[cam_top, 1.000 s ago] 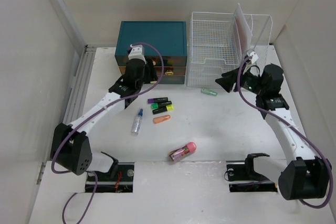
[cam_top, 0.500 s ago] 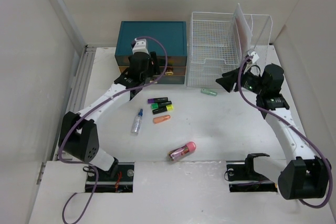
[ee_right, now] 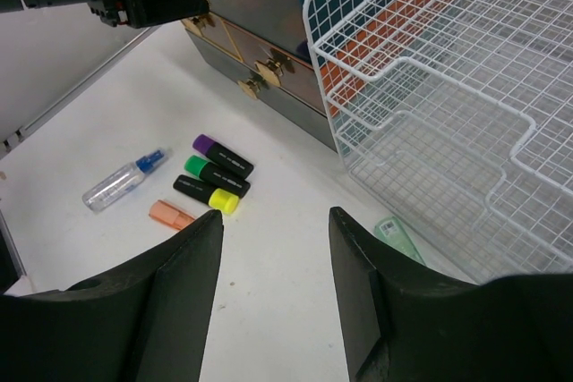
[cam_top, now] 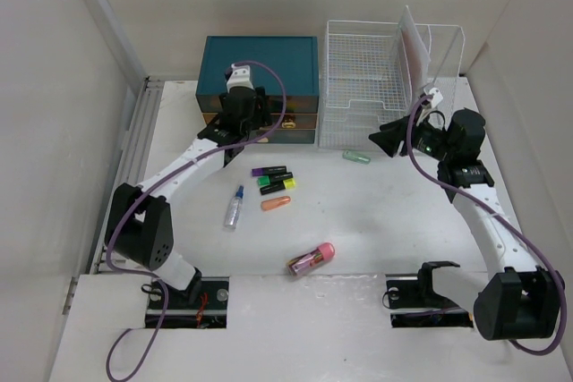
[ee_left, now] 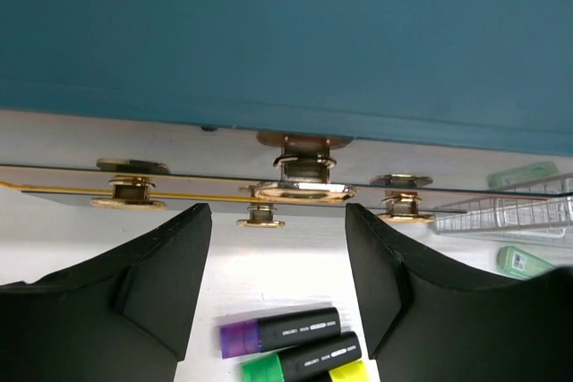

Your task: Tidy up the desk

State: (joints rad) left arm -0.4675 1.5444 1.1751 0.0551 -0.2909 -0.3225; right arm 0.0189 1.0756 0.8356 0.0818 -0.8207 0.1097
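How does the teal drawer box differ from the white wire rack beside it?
The teal drawer box has solid, opaque walls; the white wire rack is open mesh that one sees through. The box has drawer fronts with gold handles; the rack has open trays without handles. Both stand side by side at the far edge of the desk.

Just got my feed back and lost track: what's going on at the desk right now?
The left hand is open, close to the front of the teal drawer box, with a gold drawer handle lined up between its fingers but not gripped. The right hand is open and empty, hovering by the white wire rack. Three highlighters, a spray bottle and a few other small items lie loose on the desk.
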